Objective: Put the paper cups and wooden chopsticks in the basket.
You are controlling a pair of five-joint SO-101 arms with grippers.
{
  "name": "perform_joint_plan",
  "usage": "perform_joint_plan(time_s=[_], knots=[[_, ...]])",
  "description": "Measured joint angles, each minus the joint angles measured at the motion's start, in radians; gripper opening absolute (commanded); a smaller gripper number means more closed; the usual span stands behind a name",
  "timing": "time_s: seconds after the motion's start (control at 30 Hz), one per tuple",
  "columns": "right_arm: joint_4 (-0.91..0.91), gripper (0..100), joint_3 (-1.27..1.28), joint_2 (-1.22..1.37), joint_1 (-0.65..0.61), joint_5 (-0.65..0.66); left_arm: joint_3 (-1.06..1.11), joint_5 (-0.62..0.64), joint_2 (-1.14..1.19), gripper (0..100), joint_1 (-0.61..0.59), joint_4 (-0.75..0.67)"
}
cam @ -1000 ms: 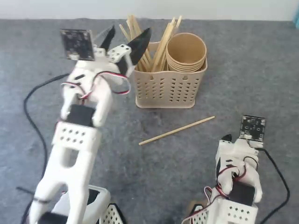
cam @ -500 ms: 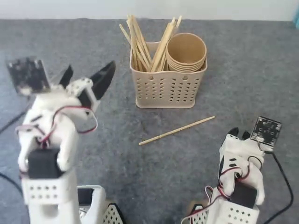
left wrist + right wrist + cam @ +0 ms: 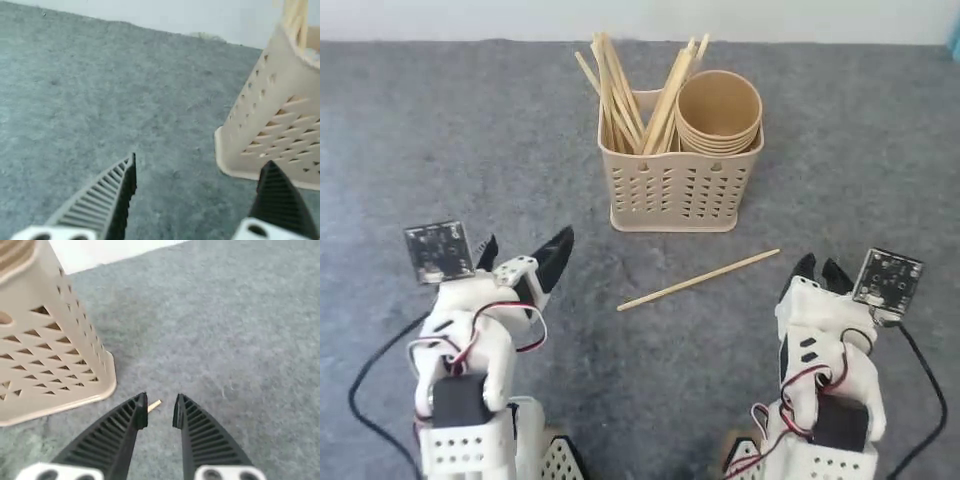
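Note:
The beige perforated basket [image 3: 675, 195] stands at the back centre, holding several wooden chopsticks [image 3: 620, 95] and a stack of paper cups [image 3: 718, 112]. One loose chopstick [image 3: 700, 279] lies slanted on the carpet in front of it. My left gripper [image 3: 525, 245] is open and empty at the front left, well short of the basket [image 3: 280, 110]. Near the loose chopstick's right end, my right gripper [image 3: 818, 268] is open by a narrow gap. In the right wrist view the chopstick's tip [image 3: 154, 405] shows between the fingers of that gripper [image 3: 160, 406], with the basket [image 3: 50, 350] off to the left.
Grey carpet [image 3: 880, 150] covers the table, with free room on both sides of the basket. A pale wall edge [image 3: 640, 20] runs along the back. Cables trail from both arm bases at the front.
My left arm has drawn back from beside the basket to the front left, gripper still open and empty. The right gripper has tipped forward toward the loose chopstick.

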Motion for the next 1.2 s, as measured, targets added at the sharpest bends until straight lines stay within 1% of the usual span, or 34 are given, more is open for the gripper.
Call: perform_joint_plan(time_s=[0.1, 0.23, 0.37, 0.53, 0.67, 0.87, 1.1, 1.2], knots=[[-0.031, 10.5, -0.054, 0.138, -0.005, -0.003, 0.046, -0.015, -0.041, 36, -0.029, 0.0], [-0.048, 10.5, -0.187, 0.359, -0.015, -0.018, 0.095, -0.02, -0.075, 36, -0.043, 0.0], [-0.054, 10.8, -0.325, 0.628, -0.051, -0.107, 0.14, -0.028, -0.104, 36, -0.041, 0.0], [-0.144, 10.9, -0.42, 0.934, -0.086, -0.275, 0.196, -0.08, -0.147, 36, -0.043, 0.0], [-0.215, 10.9, -0.462, 1.169, -0.129, -0.342, 0.239, -0.098, -0.19, 36, -0.043, -0.021], [-0.232, 10.9, -0.545, 1.439, -0.146, -0.354, 0.245, -0.101, -0.203, 36, -0.041, -0.034], [-0.238, 10.9, -0.658, 1.626, -0.161, -0.361, 0.27, -0.101, -0.203, 36, -0.041, -0.037], [-0.238, 10.9, -0.709, 1.689, -0.158, -0.361, 0.305, -0.101, -0.203, 36, -0.041, -0.08]])
